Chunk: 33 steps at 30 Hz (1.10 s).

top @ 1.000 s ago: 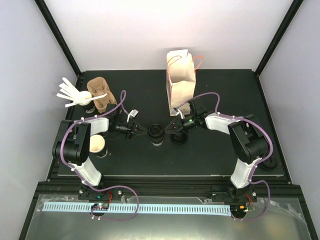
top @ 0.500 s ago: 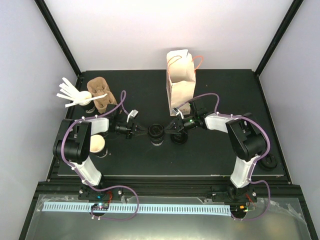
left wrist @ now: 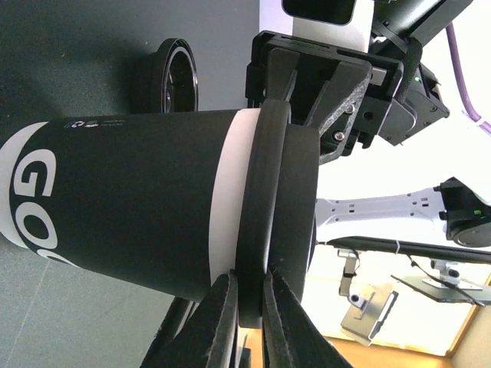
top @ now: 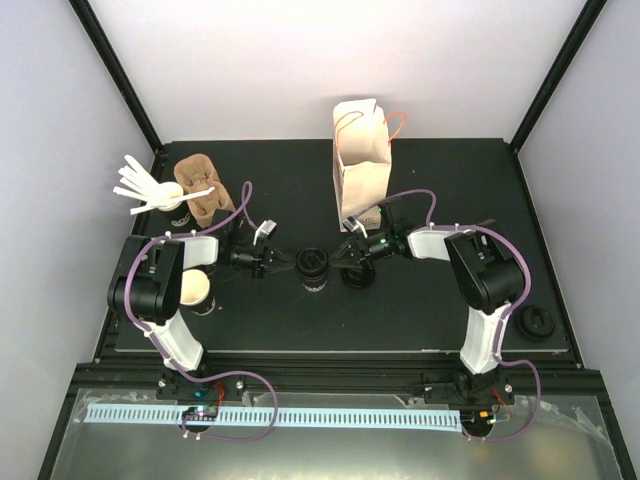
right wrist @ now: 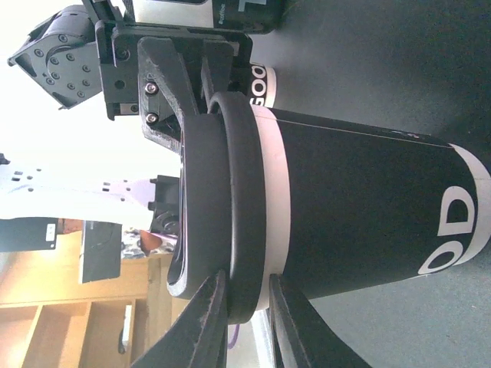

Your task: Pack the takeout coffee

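We judge the packing barely begun: the paper bag (top: 360, 165) stands at the back (its inside hidden from us), the lidded cup (top: 313, 268) sits in the middle, and an open cup (top: 195, 288) waits farther left. The left gripper (left wrist: 249, 291) is clamped on the rim of the lid (left wrist: 265, 230); the right gripper (right wrist: 247, 287) is still closing on that same lid from the opposite side.

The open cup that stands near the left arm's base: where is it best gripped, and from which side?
Probably the upper wall of the open cup, just below its rim, jaws across the body, coming level from its right. It stands upright, mouth up, and the left arm stands close on its left.
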### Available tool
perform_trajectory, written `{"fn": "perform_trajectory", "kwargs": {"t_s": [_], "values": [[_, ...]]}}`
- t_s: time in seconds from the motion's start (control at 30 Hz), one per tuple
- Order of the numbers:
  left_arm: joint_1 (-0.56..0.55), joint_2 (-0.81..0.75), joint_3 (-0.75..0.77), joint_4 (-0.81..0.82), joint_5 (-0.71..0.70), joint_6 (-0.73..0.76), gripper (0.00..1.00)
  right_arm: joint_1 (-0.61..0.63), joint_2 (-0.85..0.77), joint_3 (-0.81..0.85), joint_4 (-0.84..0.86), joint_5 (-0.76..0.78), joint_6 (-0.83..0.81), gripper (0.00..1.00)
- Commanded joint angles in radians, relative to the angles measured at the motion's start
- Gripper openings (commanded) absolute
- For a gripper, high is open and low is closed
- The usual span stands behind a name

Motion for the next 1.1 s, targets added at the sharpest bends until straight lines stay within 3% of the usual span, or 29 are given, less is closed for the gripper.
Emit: {"fn": "perform_trajectory", "kwargs": {"t_s": [0.0, 0.7, 0.93, 1.07], "values": [[-0.049, 0.095, -0.071, -0.102, -0.296, 0.031, 0.08, 0.055, 0.205, -0.103, -0.273, 0.447, -0.009, 0.17], [-0.052, 0.041, -0.033, -0.130, -0.339, -0.062, 0.08, 0.057, 0.170, -0.072, -0.419, 0.452, 0.206, 0.13], [-0.058, 0.019, 0.013, -0.197, -0.372, -0.025, 0.08, 0.057, 0.036, -0.030, -0.419, 0.490, 0.204, 0.14], [-0.059, 0.001, 0.105, -0.320, -0.417, 0.047, 0.10, 0.063, -0.068, 0.067, -0.482, 0.562, 0.088, 0.23]]}}
